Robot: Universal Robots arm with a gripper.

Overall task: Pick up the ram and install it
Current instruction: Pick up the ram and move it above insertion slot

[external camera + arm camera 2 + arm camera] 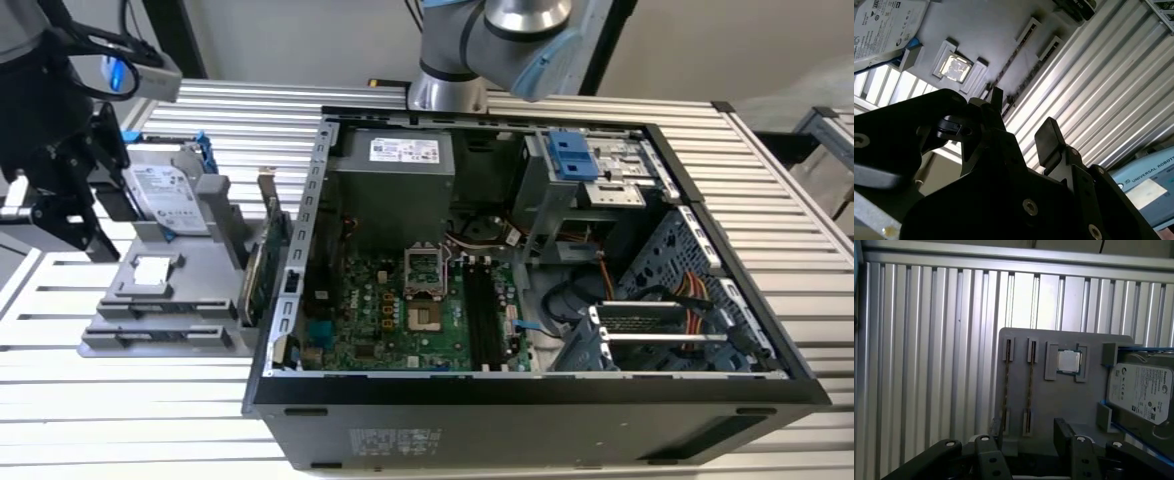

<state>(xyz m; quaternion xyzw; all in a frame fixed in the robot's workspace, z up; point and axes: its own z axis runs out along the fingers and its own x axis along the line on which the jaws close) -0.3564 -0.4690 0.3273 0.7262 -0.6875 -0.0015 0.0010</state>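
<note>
Your end effector [1026, 440] hangs spread open above the ram [1029, 385], slotted edge-up just beside the processor [1069, 361]. The ram's long axis runs between the jaws.

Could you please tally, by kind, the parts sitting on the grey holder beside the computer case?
On the grey holder, as seen in the first wrist and exterior views:
Thin boards on edge: 2
Processor chip: 1
Hard drive: 1
Expansion card: 1
Total: 5
</note>
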